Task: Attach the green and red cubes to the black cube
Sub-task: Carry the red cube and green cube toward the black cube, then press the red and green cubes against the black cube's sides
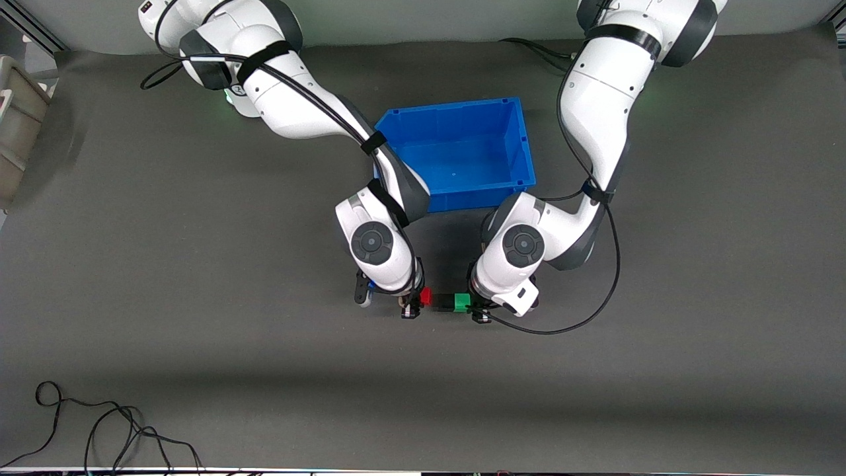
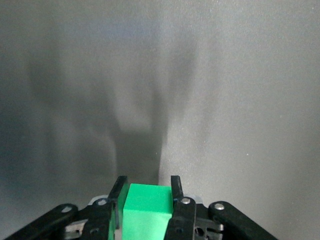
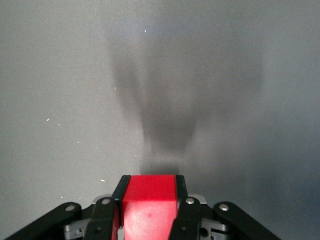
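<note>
In the front view the red cube, the black cube and the green cube stand in one row, the black one in the middle, touching the green one, with a small gap to the red one. My right gripper is shut on the red cube, with a finger on each side. My left gripper is shut on the green cube in the same way. Both hands meet over the grey mat, on the front-camera side of the blue bin. The black cube is hidden in both wrist views.
The blue bin stands open between the two arms, close to both elbows. A beige container sits at the right arm's end of the table. Loose black cable lies on the mat near the front camera.
</note>
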You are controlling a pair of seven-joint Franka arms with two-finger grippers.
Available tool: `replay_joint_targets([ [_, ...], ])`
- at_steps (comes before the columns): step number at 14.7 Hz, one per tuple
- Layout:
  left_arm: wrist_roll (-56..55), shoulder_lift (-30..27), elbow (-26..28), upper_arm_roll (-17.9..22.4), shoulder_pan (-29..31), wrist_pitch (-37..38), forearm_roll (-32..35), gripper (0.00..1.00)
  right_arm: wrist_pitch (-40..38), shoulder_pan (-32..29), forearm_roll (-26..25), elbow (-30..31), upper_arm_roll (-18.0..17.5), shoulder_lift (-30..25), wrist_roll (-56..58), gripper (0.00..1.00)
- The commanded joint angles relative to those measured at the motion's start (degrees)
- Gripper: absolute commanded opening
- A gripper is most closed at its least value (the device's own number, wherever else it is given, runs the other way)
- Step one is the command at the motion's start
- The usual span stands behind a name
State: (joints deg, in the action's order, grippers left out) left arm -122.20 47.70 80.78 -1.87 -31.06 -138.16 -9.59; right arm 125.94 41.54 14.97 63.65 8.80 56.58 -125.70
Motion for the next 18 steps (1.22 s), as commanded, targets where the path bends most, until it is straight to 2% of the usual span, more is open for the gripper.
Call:
replay_joint_targets([
  [1, -2.69, 0.64, -2.20, 0.64, -1.11, 0.79, 0.45, 0.00, -0.43, 0.56, -1.08, -1.51, 0.87, 1.07, -2.09, 0.00],
  [4, -2.78, 0.29, -2.20, 0.64, -1.11, 1.57, 0.54, 0.00, -0.35, 0.56, -2.57, -1.24, 0.87, 1.25, -2.09, 0.00],
  [18, -3.66, 0.81, -2.64, 0.64, -2.69, 2.02, 0.28, 0.00, 0.09, 0.47, -2.40, -1.86, 0.78, 2.30, -2.71, 0.00],
])
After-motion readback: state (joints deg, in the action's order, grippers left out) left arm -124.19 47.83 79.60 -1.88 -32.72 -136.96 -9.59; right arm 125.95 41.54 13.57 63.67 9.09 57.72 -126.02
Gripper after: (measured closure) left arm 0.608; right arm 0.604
